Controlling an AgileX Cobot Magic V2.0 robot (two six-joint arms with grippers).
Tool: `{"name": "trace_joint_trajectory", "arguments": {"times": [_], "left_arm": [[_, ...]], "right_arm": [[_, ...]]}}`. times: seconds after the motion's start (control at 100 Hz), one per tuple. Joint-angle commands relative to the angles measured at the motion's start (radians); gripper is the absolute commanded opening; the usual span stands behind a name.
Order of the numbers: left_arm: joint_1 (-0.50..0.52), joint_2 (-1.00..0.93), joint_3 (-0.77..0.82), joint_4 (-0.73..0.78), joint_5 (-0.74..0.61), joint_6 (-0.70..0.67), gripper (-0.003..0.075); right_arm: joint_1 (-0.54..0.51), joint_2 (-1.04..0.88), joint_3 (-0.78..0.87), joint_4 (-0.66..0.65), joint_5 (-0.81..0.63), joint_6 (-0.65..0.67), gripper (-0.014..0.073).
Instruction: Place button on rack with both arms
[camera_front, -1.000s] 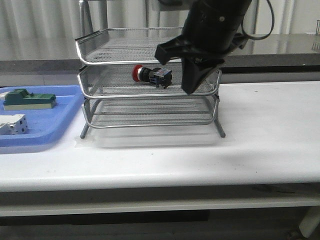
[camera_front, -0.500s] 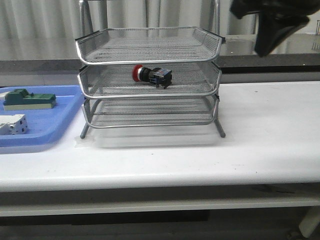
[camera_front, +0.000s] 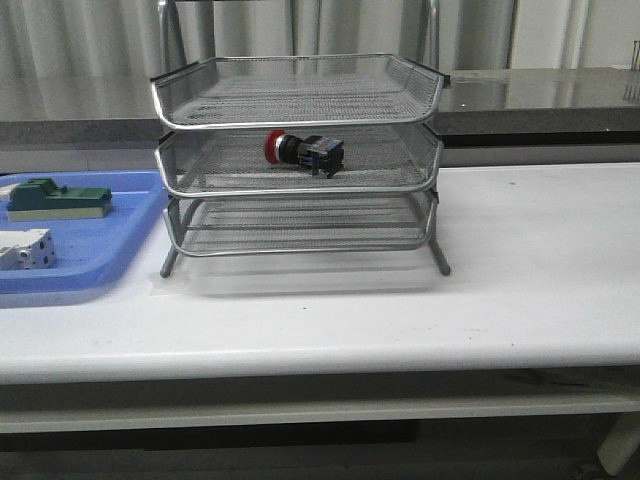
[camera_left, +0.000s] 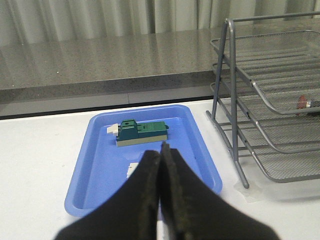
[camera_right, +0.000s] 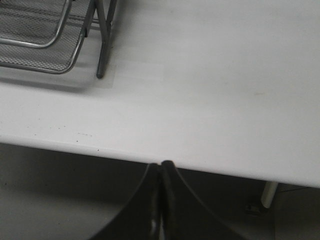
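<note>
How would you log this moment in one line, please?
button: middle tier of rack | left gripper: shut, empty | right gripper: shut, empty

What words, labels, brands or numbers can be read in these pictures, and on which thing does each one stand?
No readable text in any view.
The button in the middle tray of the rack: any marking is too small to read.
The green block and white block on the blue tray: no legible label.
</note>
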Motion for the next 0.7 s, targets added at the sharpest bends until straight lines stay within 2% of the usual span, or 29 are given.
{"name": "trace_joint_trajectory", "arguments": {"times": [0.0, 0.35, 0.69], "left_arm": [[0.000, 0.005, -0.029, -0.015, -0.074, -0.010, -0.0020], [0.000, 0.005, -0.029, -0.015, -0.074, -0.010, -0.0020], [0.000, 0.005, -0.029, -0.015, -0.074, -0.010, -0.0020]], "right_arm": [[-0.015, -0.116, 0.035, -0.015, -0.085, 0.002, -0.0060], [-0.053, -0.420, 0.198, -0.039, -0.128, 0.002, -0.0060], [-0.053, -0.469, 0.203, -0.039, -0.106, 0.002, -0.0060]]}}
